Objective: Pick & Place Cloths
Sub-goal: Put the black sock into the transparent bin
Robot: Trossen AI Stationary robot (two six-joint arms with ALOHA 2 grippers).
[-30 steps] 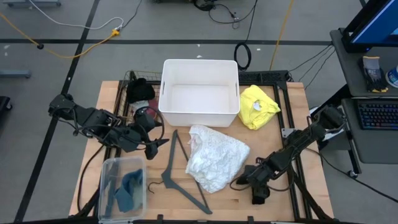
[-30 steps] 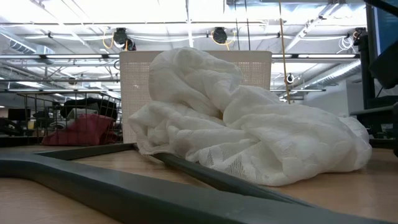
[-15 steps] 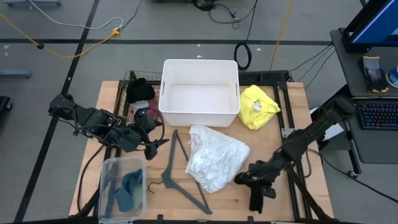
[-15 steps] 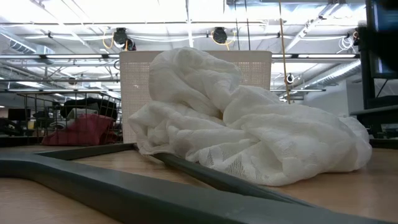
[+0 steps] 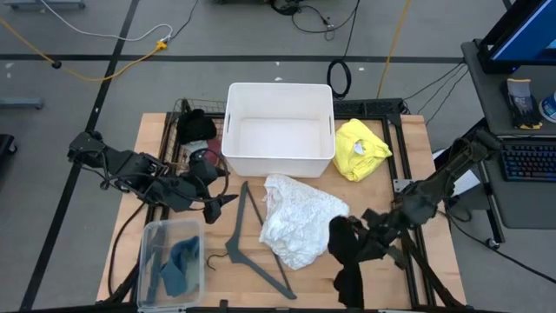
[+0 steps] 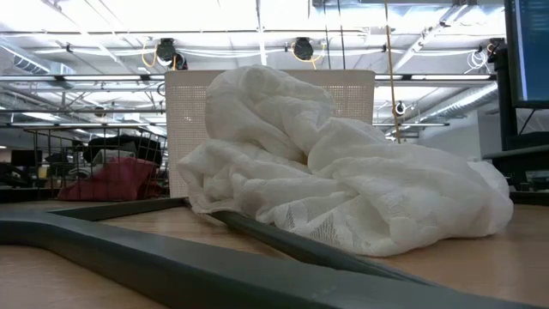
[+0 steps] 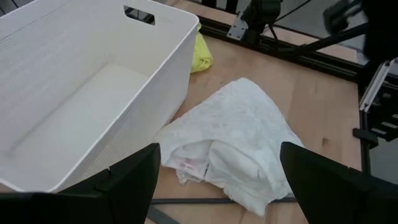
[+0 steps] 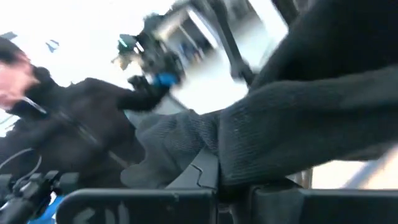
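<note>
Black cloth [image 5: 346, 254] now hangs from my right gripper [image 5: 369, 233], pinched between closed fingers and lifted off the wood where a moment ago it lay flat under my hand. The lacy white cloth [image 5: 300, 218] lies just beside my catch, with the white bin [image 5: 279, 93] well beyond it, so carrying it over there looks like my next job. My left gripper [image 5: 219, 201] waits with fingers spread, near the grey hanger [image 5: 248, 243].
</note>
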